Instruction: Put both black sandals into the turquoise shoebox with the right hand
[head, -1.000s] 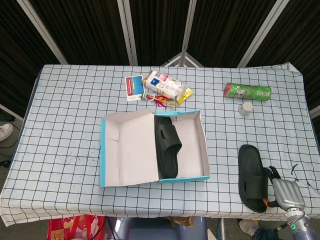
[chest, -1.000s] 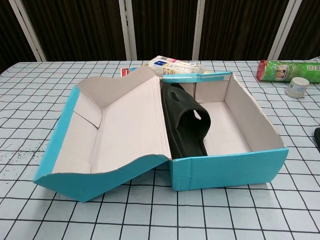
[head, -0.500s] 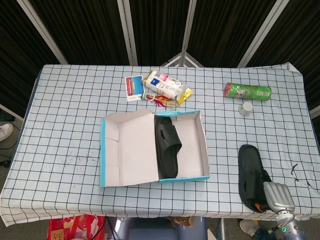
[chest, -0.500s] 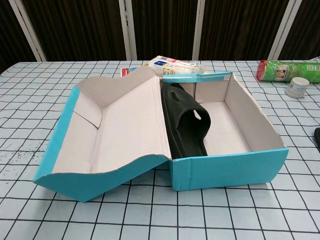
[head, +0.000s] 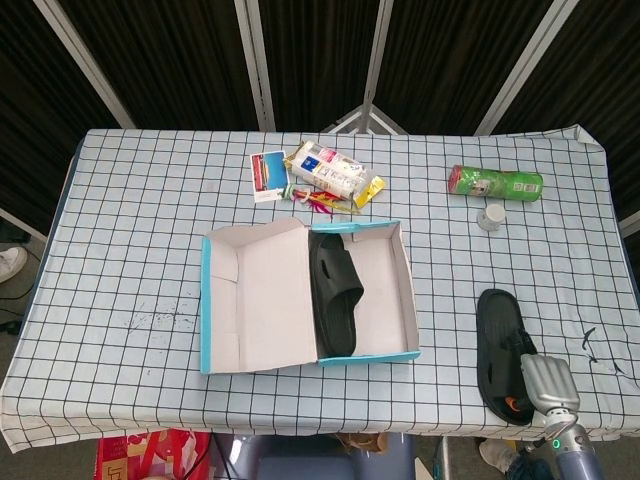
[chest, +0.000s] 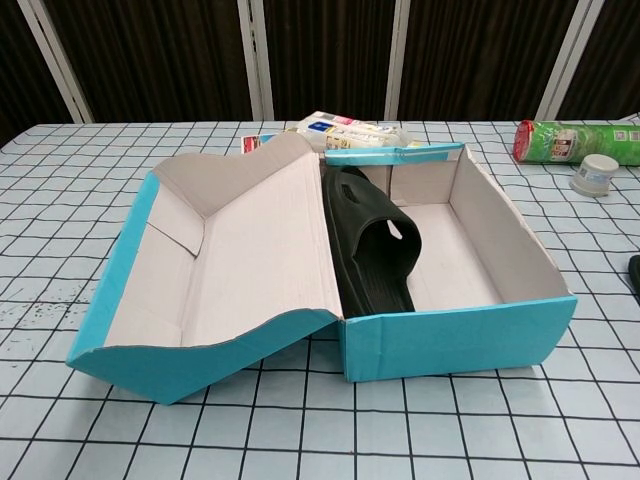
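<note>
Two black sandals. First sandal (head: 334, 293) sits in the turquoise shoebox (head: 409, 290), against the box's 9 o'clock wall next to the lid hinge; long axis runs 12–6 in the head view, tipped up on its edge per the chest view. Which end is the toe: the 12 o'clock end.

Second sandal (head: 500, 350) lies flat on the counter (head: 130, 220), at 3 o'clock of the box, well apart from it, near the counter's 6 o'clock edge. Long axis also 12–6, roughly parallel to the first. In the chest view only a dark sliver of it shows at the right frame edge.

One shoebox, open, lid (head: 258, 295) flapped out flat toward 9 o'clock, white inside. The half of the box toward 3 o'clock shows bare cardboard floor.

Right hand (head: 545, 383) is at the toe-side (6 o'clock) end of the second sandal, overlapping its 3 o'clock edge. Fingers reach onto the sandal; whether they actually clamp it I can't tell, mostly the back of the hand is visible. Sandal looks flat on the counter. Left hand shows in neither view.

Other stuff at 12 o'clock of the box: one card (head: 267, 171), one white snack pack (head: 326, 169) with small coloured wrappers beside it. At 1–2 o'clock: one green can (head: 495, 182) lying on its side, long axis 9–3, and one small white cap (head: 489, 217) just beside it.
</note>
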